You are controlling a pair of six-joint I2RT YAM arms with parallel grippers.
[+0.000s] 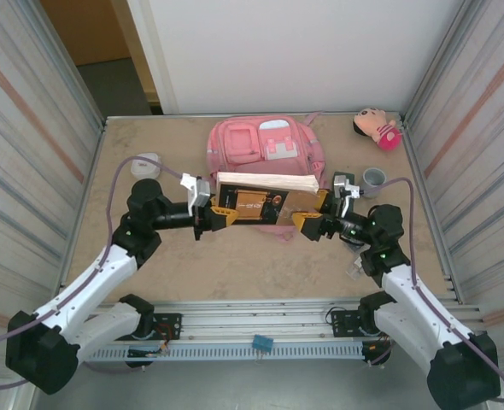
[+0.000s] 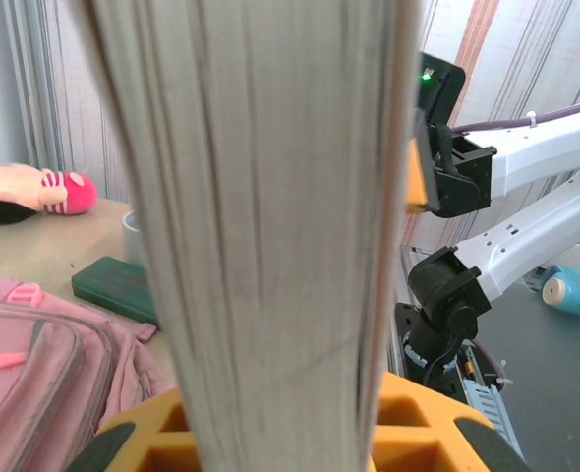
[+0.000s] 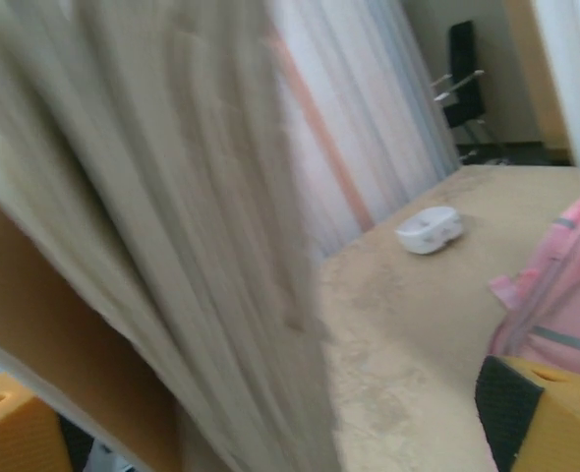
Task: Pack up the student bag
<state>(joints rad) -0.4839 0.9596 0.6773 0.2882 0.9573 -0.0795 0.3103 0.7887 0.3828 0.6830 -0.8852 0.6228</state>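
Note:
The student bag (image 1: 265,145) lies flat at the back middle of the table, pockets up. A thick book (image 1: 260,192) with a brown cover and pale page edges hangs over the bag's near edge. My left gripper (image 1: 220,215) is shut on the book's left end. In the left wrist view the book's pages (image 2: 270,246) stand between my orange fingers (image 2: 423,423), and the bag (image 2: 44,364) lies below left. My right gripper (image 1: 307,224) is open at the book's right end. In the right wrist view the blurred book (image 3: 172,226) sits between its wide-apart fingers (image 3: 541,418).
A small pink plush doll (image 1: 378,128) lies at the back right corner, with a grey cup (image 1: 373,179) nearer. A white object (image 1: 147,164) sits at the left. A dark green case (image 2: 118,285) lies beside the bag. Striped curtains close in both sides.

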